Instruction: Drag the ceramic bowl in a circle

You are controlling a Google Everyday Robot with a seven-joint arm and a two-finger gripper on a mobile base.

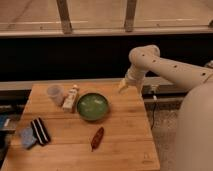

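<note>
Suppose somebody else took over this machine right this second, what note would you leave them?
The pincer: beside the table's far edge, behind and picture-right of the ceramic bowl, apart from it.
The bowl: upright, middle of the wooden table; white bottle close on its left, red item in front.
Done: nothing visible; bowl not yet touched.
Left: reach the bowl, drag it in a full circle, minding both neighbours.

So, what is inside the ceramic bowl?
The ceramic bowl shows only its glossy green inside; the rim hides its near wall. The gripper hangs beyond it, apart.
</note>
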